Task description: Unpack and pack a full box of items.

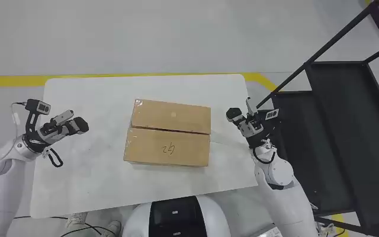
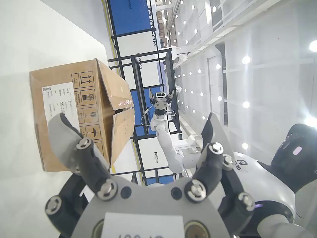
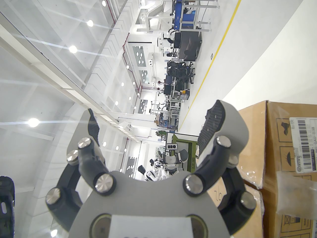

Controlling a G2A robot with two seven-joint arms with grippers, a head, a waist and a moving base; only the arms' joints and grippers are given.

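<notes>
Cardboard box (image 1: 168, 133), flaps shut, sits mid-way across the surface (image 1: 89, 178) between the left fingers (image 2: 62, 130) and right fingers (image 3: 223, 122), both spread wide and empty; it looks stiff, likely heavy, best opened at the centre-seam flap edges.

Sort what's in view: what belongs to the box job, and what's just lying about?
Job: cardboard box, flaps closed; left end effector and right end effector, both open, off the box.
Lying about: white table under the box; black metal rack beside the table.
</notes>
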